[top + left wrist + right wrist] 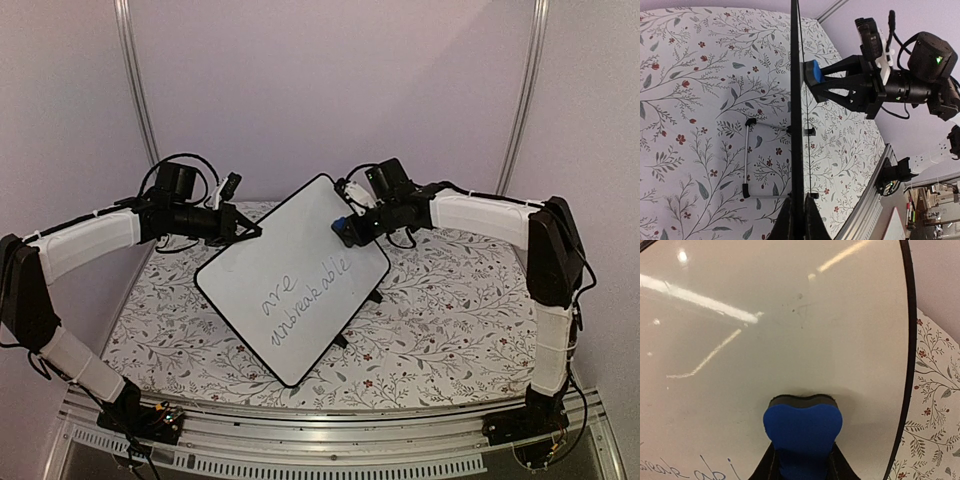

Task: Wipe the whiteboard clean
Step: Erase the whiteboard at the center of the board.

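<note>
left pincer (252, 232) pinches the whiteboard (300, 250) rim; right pincer (347, 230) pinches a blue eraser (802, 430) against it

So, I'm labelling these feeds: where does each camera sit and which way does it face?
Top external: above and behind the bases, looking down at the table; both arms show, left gripper pinching the whiteboard.
Left wrist: looks along the whiteboard's edge; own fingertips below, right gripper holding the blue eraser beyond.
Right wrist: faces the whiteboard; own fingers grip the eraser.
Shared: whiteboard everywhere.
</note>
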You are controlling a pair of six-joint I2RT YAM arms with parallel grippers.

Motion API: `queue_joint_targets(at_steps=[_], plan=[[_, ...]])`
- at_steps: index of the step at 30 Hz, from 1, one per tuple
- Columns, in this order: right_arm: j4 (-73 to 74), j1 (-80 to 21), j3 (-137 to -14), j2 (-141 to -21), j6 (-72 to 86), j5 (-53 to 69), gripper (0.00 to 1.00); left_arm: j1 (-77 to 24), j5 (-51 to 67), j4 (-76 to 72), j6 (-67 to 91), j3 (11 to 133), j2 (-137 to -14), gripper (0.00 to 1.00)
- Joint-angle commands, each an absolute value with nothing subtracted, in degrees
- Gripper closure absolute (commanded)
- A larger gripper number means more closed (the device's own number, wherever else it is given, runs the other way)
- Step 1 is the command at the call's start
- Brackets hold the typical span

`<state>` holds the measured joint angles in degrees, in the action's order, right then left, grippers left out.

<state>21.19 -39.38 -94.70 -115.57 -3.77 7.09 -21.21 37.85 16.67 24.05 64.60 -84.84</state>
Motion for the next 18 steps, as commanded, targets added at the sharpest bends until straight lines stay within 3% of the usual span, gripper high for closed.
queue_joint_targets(at_steps=[1,10,18], plan=[[23.3,-39.7,-103.1,-120.6,-4.7,5.5,0.77,-22.2,39.4,13.8,19.1,64.2,-84.6,1.00],[25.4,-39.7,-116.9,-128.1,-6.8,3.9,0.76,-22.2,39.5,13.8,19.0,64.2,-84.6,1.00],[24.8,-39.5,-108.8,-125.8,-6.2,5.7,0.77,-22.2,39.5,13.8,19.0,64.2,-84.5,1.00]])
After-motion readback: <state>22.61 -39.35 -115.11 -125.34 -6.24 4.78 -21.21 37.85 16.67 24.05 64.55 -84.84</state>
